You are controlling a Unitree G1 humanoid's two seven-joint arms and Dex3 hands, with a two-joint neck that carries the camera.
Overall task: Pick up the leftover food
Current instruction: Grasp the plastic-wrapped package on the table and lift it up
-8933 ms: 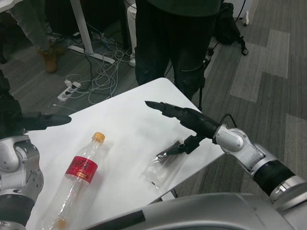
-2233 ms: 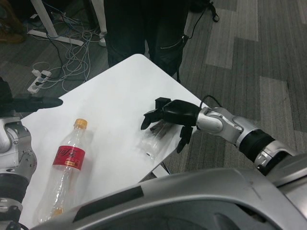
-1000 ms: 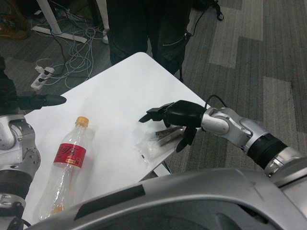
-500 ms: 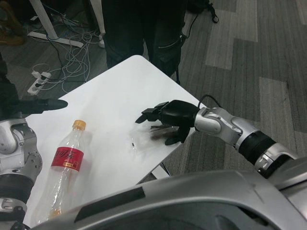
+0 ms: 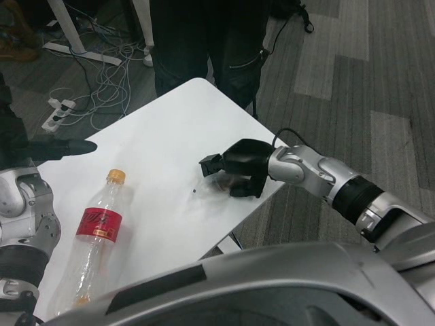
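The leftover food is a dark scrap inside a clear plastic bag lying near the right edge of the white table. My right hand sits on top of the bag with its fingers curled down over it, gripping the bag and covering most of it. Only a corner of crumpled plastic shows to the left of the fingers. My left hand hovers at the far left edge of the table, fingers held straight and holding nothing.
An empty clear bottle with a red label and orange cap lies on the table's left part. A person in dark trousers stands at the far corner. Cables and a power strip lie on the floor.
My right hand has closed down over the bag, its fingers curling in from a spread pose. The bag has been drawn together under the hand.
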